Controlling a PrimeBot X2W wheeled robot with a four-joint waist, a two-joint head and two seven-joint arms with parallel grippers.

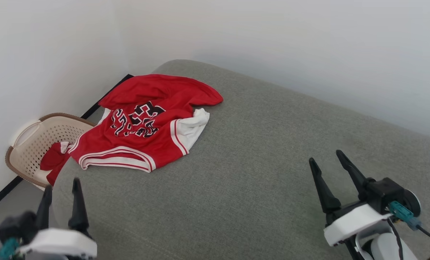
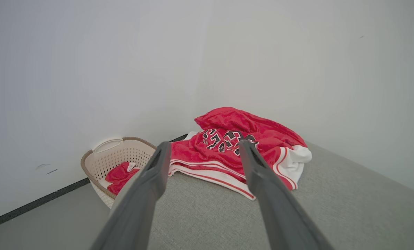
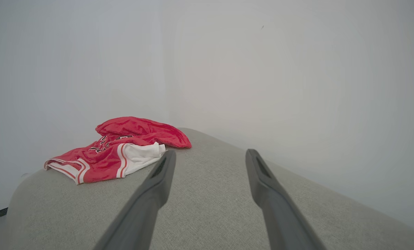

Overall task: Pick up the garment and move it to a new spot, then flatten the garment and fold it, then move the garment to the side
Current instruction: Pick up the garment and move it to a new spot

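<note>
Bare cushion (image 1: 258, 173) is left open before and right of the garment (image 1: 143, 141); passage is bounded by the wall (image 1: 290, 47) behind and the basket (image 1: 27, 144) leftward.

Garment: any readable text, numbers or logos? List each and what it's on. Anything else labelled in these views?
Garment, chest print: large black white-outlined letters and digits, creased and partly folded over, so no string can be read with confidence in any view.
Basket: no text visible.
Grey padded surface: no text visible.
</note>
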